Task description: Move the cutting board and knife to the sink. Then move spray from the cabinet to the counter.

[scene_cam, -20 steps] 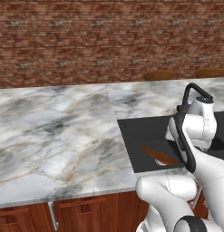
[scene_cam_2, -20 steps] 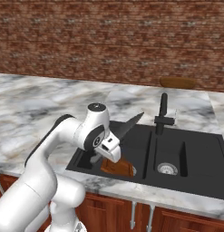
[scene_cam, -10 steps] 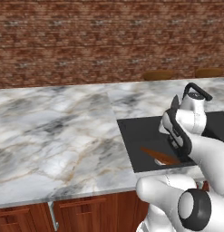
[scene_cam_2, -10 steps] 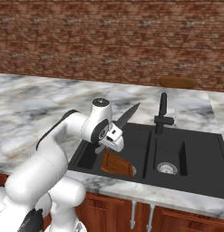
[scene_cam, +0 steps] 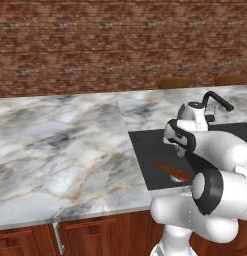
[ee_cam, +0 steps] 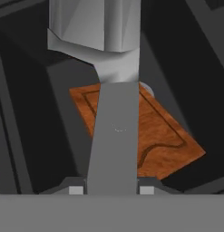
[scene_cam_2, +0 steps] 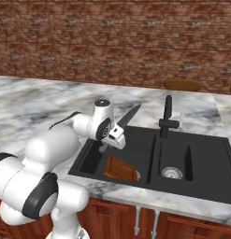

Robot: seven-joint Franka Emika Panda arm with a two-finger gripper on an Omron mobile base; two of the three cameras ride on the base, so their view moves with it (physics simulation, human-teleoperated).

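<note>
My gripper (scene_cam_2: 114,137) hangs over the left basin of the black sink (scene_cam_2: 201,154) and is shut on the knife (scene_cam_2: 130,115). The grey blade points up and away toward the faucet (scene_cam_2: 167,116). In the hand view the knife (ee_cam: 115,136) runs straight up between my fingertips (ee_cam: 75,186). Below it lies the reddish-brown cutting board (ee_cam: 163,136). It rests tilted in the left basin, seen as the cutting board (scene_cam_2: 120,169) and the cutting board (scene_cam: 175,171). The spray is out of view.
The marble counter (scene_cam: 60,150) stretches wide to the left of the sink (scene_cam: 150,150). A brick wall closes the back. Brown round seats (scene_cam_2: 182,84) stand beyond the counter's far edge. Wooden fronts (scene_cam: 25,240) run under the counter.
The arm's elbow has swung round toward the cameras. The hand, still holding the knife, has risen slightly over the left basin. The cutting board has not moved.
</note>
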